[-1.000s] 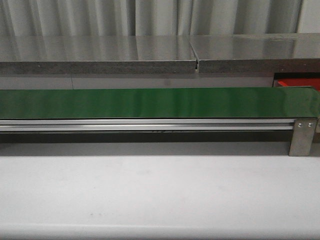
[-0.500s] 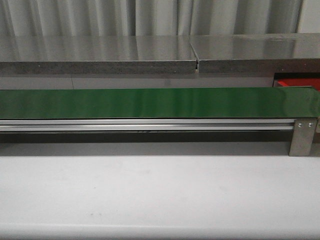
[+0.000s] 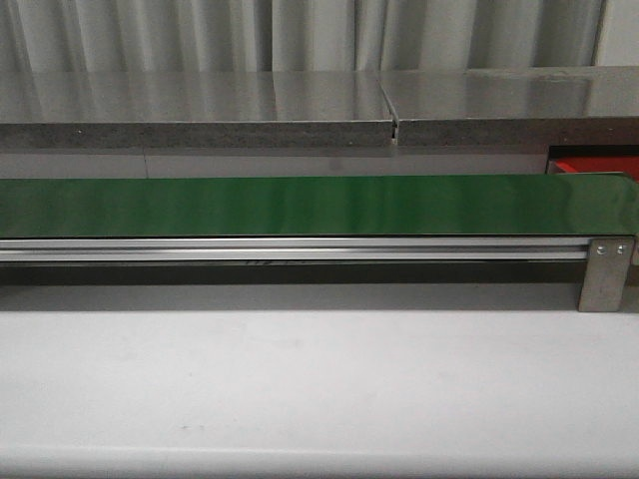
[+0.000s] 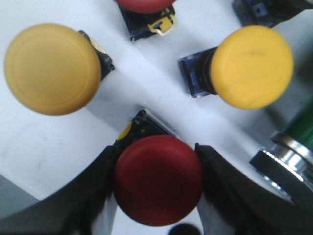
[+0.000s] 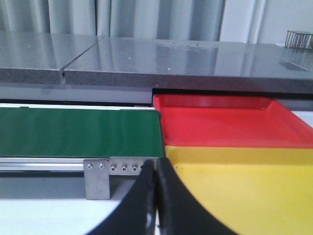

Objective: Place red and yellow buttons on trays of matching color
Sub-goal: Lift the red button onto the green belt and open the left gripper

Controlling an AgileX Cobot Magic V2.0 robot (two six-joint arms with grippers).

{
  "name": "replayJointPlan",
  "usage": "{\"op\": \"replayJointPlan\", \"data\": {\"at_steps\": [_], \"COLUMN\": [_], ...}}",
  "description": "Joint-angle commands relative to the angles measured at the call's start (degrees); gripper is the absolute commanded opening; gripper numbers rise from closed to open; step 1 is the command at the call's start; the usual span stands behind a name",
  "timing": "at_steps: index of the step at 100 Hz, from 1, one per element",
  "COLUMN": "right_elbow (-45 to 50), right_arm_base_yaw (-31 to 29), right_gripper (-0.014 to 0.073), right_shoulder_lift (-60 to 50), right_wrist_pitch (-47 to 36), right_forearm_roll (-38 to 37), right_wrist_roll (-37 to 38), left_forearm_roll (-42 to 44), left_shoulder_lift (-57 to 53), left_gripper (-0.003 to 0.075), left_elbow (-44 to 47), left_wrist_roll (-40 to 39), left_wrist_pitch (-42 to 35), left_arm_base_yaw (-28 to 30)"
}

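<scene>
In the left wrist view a red button with a round cap stands on a white surface. My left gripper is shut on it, one black finger against each side of the cap. Two yellow buttons and a second red button stand beyond it. My right gripper is shut on nothing. It hangs in front of the yellow tray, with the red tray behind that. Neither gripper shows in the front view.
A green conveyor belt runs across the front view on a metal rail, ending beside the trays. A sliver of the red tray shows at its right end. A grey counter lies behind. A green thing with a metal ring sits near the buttons.
</scene>
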Motion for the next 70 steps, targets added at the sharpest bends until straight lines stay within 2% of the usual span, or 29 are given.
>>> {"op": "replayJointPlan", "data": {"at_steps": [1,33,70], "right_elbow": [-1.3,-1.3,-1.3], "right_arm_base_yaw": [-0.4,-0.4,-0.4], "right_gripper": [-0.0074,-0.0074,-0.0074], "right_shoulder_lift": [-0.7,-0.7,-0.7], "right_wrist_pitch": [-4.3,-4.3,-4.3], "right_forearm_roll": [-0.6,-0.6,-0.6], "right_wrist_roll": [-0.2,-0.2,-0.2], "left_forearm_roll": [-0.8,-0.8,-0.6], "left_shoulder_lift": [-5.7,-14.1,-10.5], "left_gripper": [0.0224,0.0224,0.0224], "left_elbow": [-1.7,-2.2,-13.7], "left_wrist_roll": [-0.1,-0.1,-0.1], "left_wrist_pitch": [0.0,3.1,7.7], "left_arm_base_yaw": [0.0,-0.6,-8.8]}}
